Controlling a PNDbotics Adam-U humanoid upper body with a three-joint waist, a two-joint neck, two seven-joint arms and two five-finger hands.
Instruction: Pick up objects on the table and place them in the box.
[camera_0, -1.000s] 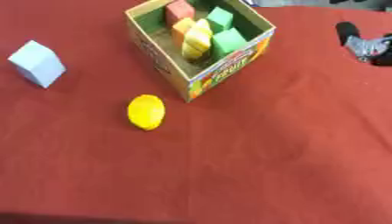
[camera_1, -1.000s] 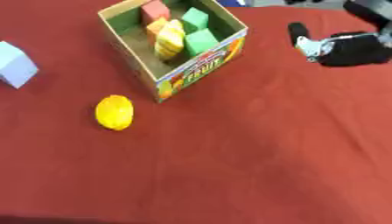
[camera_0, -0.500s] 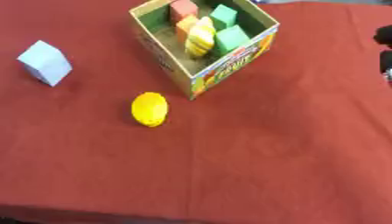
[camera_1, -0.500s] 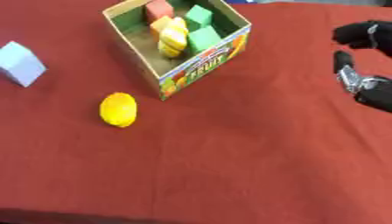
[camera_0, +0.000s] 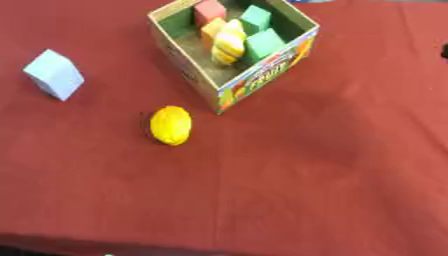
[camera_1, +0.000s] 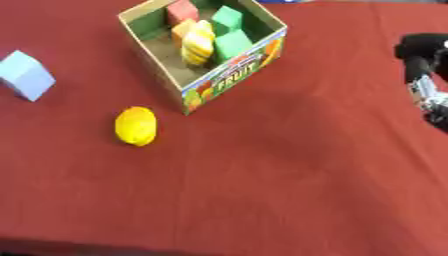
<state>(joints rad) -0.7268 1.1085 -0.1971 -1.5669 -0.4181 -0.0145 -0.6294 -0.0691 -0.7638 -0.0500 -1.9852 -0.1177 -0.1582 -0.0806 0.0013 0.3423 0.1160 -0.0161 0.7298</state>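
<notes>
Far left, on the red surface (camera_0: 332, 200): pale blue block (camera_0: 54, 74), tilted on an edge, well apart from the box — not yet collected.
Left of centre: yellow lemon-shaped piece (camera_0: 171, 125), lying free just beside the box's near corner; rounded, so I judge it may roll.
Centre, back: cardboard box (camera_1: 229, 80) marked FRUIT, holding red, orange, green and striped yellow pieces.
Right edge: my right hand (camera_1: 423, 75) — empty, fingers' set I cannot tell.
Left hand: out of sight.
</notes>
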